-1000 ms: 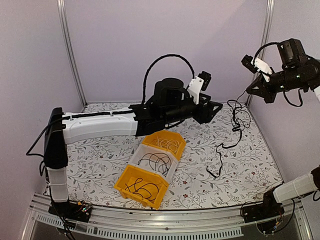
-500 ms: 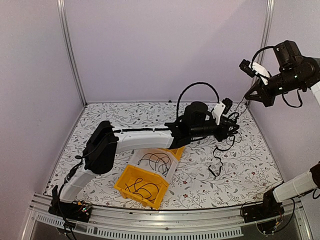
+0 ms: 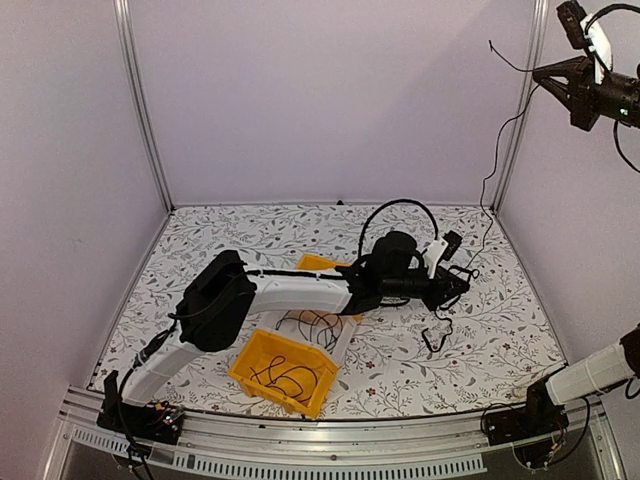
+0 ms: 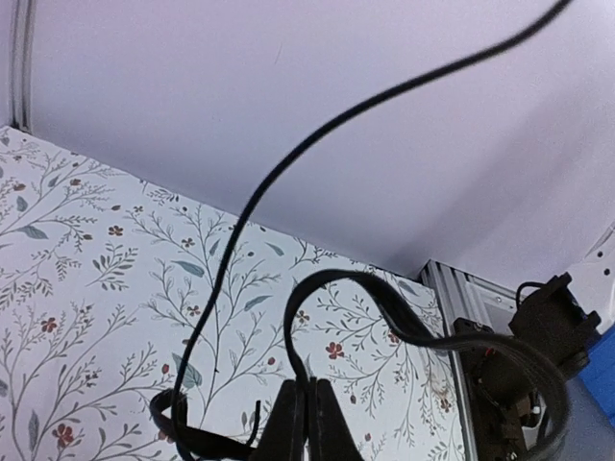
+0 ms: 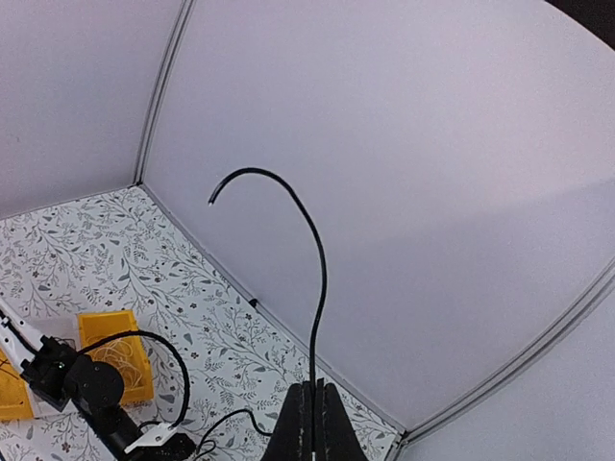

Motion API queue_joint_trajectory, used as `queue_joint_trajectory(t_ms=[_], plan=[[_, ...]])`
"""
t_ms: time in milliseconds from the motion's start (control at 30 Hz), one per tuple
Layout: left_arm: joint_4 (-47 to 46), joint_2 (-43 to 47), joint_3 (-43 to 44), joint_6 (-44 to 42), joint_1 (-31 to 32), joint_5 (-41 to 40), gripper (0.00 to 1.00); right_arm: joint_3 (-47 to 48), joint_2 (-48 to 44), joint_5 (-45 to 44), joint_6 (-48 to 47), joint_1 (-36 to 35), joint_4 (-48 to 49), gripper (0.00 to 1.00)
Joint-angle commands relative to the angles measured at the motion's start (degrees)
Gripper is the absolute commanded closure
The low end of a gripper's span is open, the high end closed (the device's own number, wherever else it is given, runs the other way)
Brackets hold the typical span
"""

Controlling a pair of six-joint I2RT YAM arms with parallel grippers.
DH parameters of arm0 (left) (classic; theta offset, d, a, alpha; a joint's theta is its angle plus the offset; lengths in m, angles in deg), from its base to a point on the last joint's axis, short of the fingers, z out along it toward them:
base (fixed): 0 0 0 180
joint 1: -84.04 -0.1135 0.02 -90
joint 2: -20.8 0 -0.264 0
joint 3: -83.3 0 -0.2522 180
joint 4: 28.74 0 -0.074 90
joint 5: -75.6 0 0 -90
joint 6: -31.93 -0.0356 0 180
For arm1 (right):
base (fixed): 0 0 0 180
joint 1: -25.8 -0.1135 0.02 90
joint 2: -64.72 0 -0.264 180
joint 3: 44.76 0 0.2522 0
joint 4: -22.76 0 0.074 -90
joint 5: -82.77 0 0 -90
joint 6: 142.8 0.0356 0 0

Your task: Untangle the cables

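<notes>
Left gripper (image 3: 463, 285) now clamped shut on the cables (image 3: 430, 338).
Right gripper (image 3: 540, 72) pinches one strand (image 3: 497, 150), raised higher; separation can begin.

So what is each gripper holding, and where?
Right gripper: thin black cable, pinched near its free end. Left gripper: thicker black cable, gripped at a loop's base.

Thin black cables (image 3: 484, 185), one strand steeply upward.

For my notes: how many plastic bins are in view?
3, in a diagonal row: yellow plastic bin at the front, white plastic bin behind it, second yellow plastic bin farthest, mostly hidden by the left arm.
</notes>
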Motion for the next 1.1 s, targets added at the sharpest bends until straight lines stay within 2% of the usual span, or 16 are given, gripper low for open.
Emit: queue_joint_trajectory(t_ms=[0,100,233,433,500,767,1067], plan=[[-0.15,-1.83,-1.86,1.66,-0.23,1.67,0.99,-3.47,-3.71,-6.14,2.51,0.25,14.70,1.00],[0.07,-2.00,-3.58,2.48,-0.38,1.55,0.98,-0.10,-3.48,-7.98,3.23,0.26,21.50,1.00],[-0.21,-2.40,-5.35,4.05,-0.45,1.13,0.84,2.44,-2.60,-9.62,1.12,0.29,31.41,1.00],[0.15,-2.29,-7.15,4.74,-0.79,0.76,0.83,5.17,-1.06,-9.27,-1.66,0.26,40.76,1.00],[0.23,-1.62,-7.27,4.24,-0.97,0.78,0.82,4.24,-0.93,-8.63,-2.67,0.33,40.76,1.00],[1.54,8.67,-9.64,0.88,-2.56,-4.13,0.61,-8.48,-5.19,-2.28,-1.28,0.29,39.81,1.00],[1.50,28.56,-25.48,2.46,-4.90,-10.31,0.52,-19.76,-7.39,7.54,0.88,0.30,35.83,1.00]])
